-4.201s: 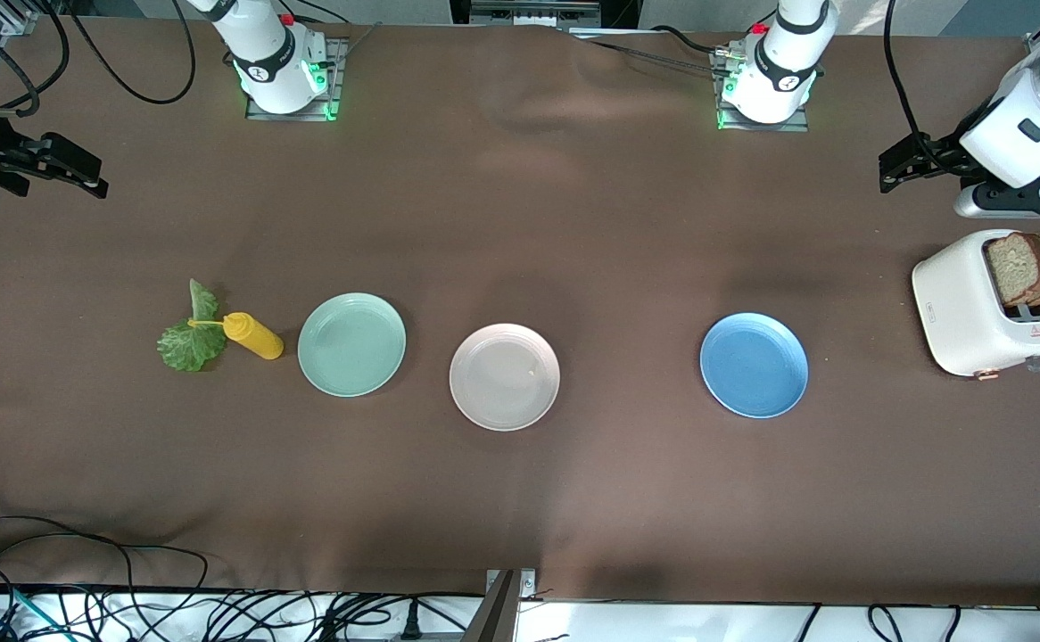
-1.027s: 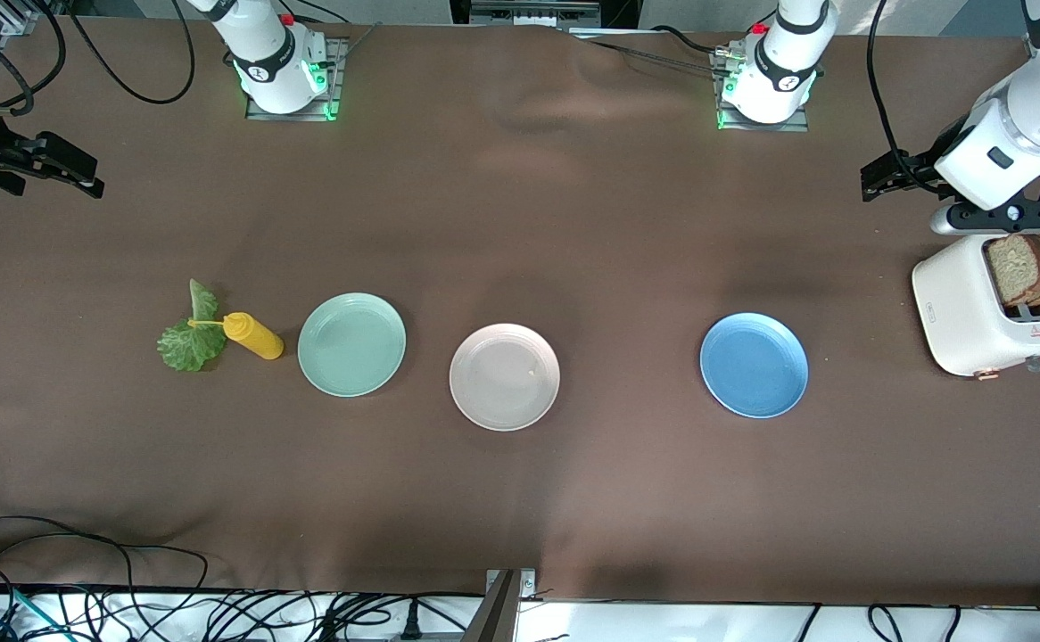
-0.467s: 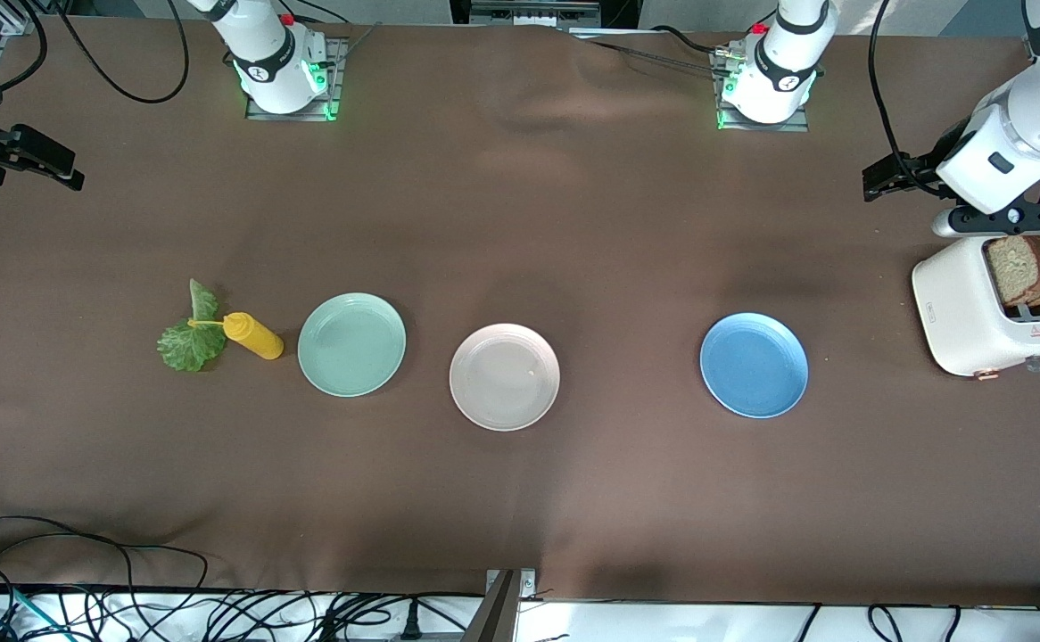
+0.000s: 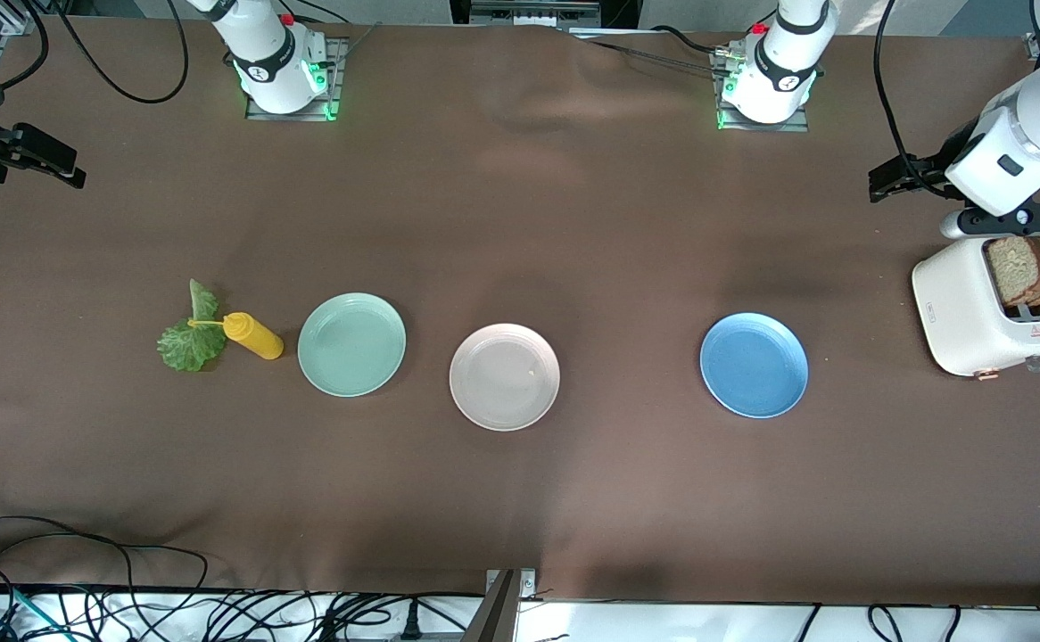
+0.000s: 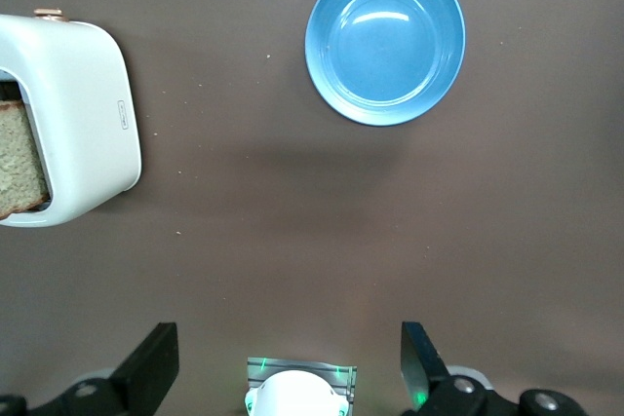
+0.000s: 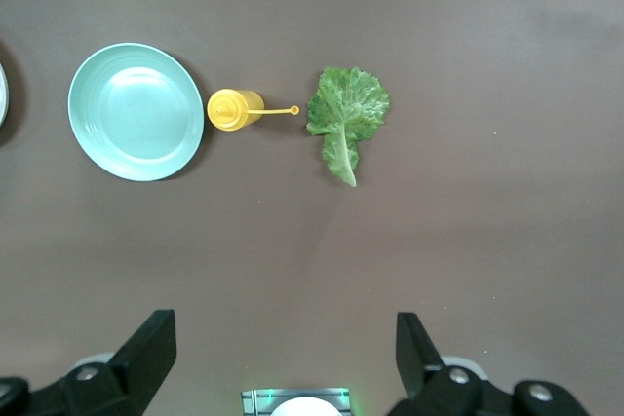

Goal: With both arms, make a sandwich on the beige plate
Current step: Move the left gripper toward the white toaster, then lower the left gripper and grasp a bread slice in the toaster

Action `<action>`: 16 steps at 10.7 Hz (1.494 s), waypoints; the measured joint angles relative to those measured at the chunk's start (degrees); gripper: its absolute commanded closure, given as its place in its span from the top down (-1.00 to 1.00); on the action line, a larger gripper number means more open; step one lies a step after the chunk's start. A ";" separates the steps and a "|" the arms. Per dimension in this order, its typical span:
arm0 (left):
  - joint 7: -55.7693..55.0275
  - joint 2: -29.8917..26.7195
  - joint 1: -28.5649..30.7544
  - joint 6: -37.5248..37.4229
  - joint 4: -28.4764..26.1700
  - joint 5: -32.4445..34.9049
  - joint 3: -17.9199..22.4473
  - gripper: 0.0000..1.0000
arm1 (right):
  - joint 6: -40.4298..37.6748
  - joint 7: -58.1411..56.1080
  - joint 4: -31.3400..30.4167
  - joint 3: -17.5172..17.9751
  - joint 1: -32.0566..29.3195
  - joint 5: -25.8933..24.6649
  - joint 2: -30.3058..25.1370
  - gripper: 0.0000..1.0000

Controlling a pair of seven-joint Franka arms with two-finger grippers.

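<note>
- The beige plate (image 4: 504, 376) sits bare at mid-table, between a mint-green plate (image 4: 351, 344) and a blue plate (image 4: 754, 365).
- Two bread slices (image 4: 1026, 267) stand in a white toaster (image 4: 975, 308) at the left arm's end of the table.
- A lettuce leaf (image 4: 191, 341) lies close to a yellow squeeze bottle (image 4: 251, 335) beside the mint-green plate.
- The left gripper (image 5: 288, 367) hangs just beside the toaster, fingers spread wide.
- The right gripper (image 6: 285, 353) hovers at its table end, fingers likewise apart.

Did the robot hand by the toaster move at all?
Yes. The left gripper has come down a little toward the table since a second ago, judged against the toaster, which stayed put. It is open.
</note>
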 measured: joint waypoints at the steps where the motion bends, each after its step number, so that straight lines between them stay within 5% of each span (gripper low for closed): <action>1: -0.01 0.03 0.79 0.11 -0.42 0.65 0.08 1.00 | -0.01 0.00 0.00 0.06 0.00 0.00 0.00 1.00; 16: 25.81 12.19 26.50 15.53 -5.70 6.71 0.70 1.00 | -0.28 0.01 0.00 0.29 0.07 0.00 0.05 1.00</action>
